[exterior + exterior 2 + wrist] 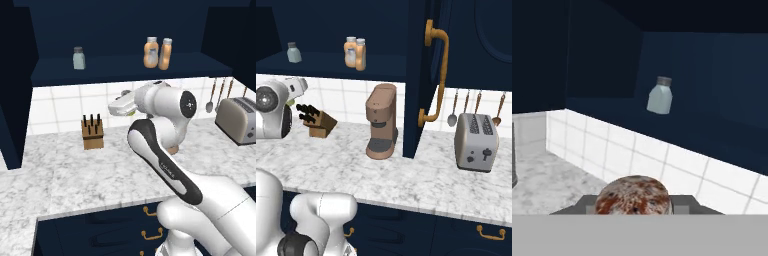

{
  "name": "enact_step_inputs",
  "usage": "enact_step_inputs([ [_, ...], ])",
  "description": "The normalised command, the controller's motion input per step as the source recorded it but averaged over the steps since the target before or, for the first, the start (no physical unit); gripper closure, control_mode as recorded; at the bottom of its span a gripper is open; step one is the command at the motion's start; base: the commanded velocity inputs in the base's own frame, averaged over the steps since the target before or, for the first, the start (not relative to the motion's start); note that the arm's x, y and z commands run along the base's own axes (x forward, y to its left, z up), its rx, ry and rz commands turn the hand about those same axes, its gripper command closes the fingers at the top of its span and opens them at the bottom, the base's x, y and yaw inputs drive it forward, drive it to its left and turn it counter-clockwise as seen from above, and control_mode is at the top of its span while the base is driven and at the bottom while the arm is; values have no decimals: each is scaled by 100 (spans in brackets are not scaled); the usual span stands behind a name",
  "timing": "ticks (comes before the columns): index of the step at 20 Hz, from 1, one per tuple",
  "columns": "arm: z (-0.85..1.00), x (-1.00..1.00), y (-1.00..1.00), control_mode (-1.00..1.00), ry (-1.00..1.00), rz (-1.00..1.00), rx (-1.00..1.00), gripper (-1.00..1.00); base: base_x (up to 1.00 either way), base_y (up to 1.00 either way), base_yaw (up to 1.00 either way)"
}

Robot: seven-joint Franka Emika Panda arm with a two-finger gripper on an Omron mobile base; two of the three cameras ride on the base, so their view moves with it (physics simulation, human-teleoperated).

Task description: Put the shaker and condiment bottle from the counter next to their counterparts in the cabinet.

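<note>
In the hand view my gripper is shut on the shaker, whose round speckled cap shows between the two fingers. It is held above the counter, below and short of the cabinet shelf. The white hand points left toward the tiled wall. On the shelf the pale grey-blue shaker stands alone at the left. Further right, the slim orange condiment bottle stands touching the bulbous orange bottle.
A knife block stands on the marble counter by the tiles. A brown coffee machine, an open navy cabinet door with a brass handle, hanging utensils and a toaster lie to the right.
</note>
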Motion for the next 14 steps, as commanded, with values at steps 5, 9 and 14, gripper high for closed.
enact_step_inputs([
  [5,59,-6,3,-100,-6,-8,8,100,0,0,0],
  [9,48,0,0,-100,0,-16,17,100,0,0,0],
  [14,35,0,0,-100,0,-10,11,100,0,0,0],
])
